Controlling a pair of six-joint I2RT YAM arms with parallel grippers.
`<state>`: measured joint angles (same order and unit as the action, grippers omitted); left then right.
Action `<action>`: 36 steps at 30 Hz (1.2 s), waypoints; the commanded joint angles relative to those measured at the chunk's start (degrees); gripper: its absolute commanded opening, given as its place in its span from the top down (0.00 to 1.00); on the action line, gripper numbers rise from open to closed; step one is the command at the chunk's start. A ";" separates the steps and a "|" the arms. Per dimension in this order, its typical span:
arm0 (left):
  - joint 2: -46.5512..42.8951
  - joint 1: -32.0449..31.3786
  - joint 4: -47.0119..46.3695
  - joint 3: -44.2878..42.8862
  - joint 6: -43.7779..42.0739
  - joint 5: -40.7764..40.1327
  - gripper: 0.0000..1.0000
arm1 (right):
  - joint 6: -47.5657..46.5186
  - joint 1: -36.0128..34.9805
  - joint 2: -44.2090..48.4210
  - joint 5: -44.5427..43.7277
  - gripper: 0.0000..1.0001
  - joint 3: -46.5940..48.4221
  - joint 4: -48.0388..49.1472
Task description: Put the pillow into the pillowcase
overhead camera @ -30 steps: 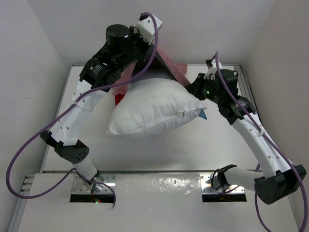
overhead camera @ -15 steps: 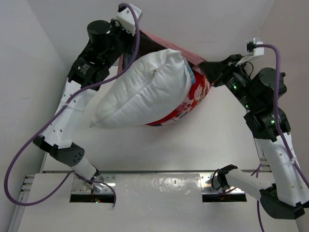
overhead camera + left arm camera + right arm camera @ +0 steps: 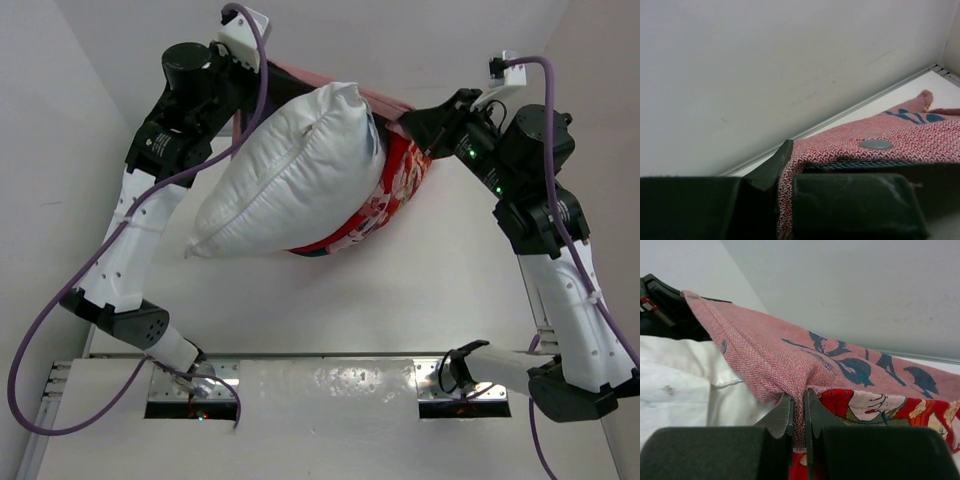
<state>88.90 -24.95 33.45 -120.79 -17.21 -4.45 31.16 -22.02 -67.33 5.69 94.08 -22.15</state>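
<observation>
Left hand and right hand are each clamped on the pillowcase rim, raised above the table; the pillow is only partly sheathed, so the mouth is best held taut and jolted gently

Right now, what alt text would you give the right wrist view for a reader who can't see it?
The dark right fingers are shut on a fold of the red-orange cartoon-printed fabric pillowcase, its paler pink reverse stretched taut up to the left. The puffy plain white pillow sits below that edge at left.
</observation>
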 commanded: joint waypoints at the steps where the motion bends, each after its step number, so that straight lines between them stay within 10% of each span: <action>1: -4.26 2.19 -4.71 -4.89 0.60 -3.46 1.00 | 2.41 -0.21 5.01 1.51 1.00 1.29 8.95; 7: -4.79 2.54 -6.47 -2.97 -2.91 -7.32 1.00 | -3.29 0.83 3.10 -10.33 1.00 3.10 3.02; 21: -5.77 5.95 -1.02 10.92 -4.84 -9.17 1.00 | 3.18 6.81 -13.06 0.61 1.00 10.83 -7.80; 25: 0.82 11.05 10.30 -5.90 -0.73 -1.22 1.00 | 4.62 7.79 -22.14 10.82 1.00 27.97 -14.67; 27: 1.72 12.55 11.55 -15.59 1.39 2.15 1.00 | 5.49 7.69 -19.17 11.70 1.00 27.75 -11.09; 31: -9.77 12.47 0.05 -6.85 1.22 6.47 1.00 | 11.99 7.52 -4.85 14.61 1.00 8.45 11.27; 36: -9.00 12.65 3.47 -8.53 0.08 4.81 1.00 | 10.78 7.08 3.00 11.98 1.00 3.04 14.88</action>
<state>83.77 -15.73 44.80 -128.07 -16.21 9.76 41.65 -17.67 -69.19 24.36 96.33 -18.70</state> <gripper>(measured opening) 0.007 0.047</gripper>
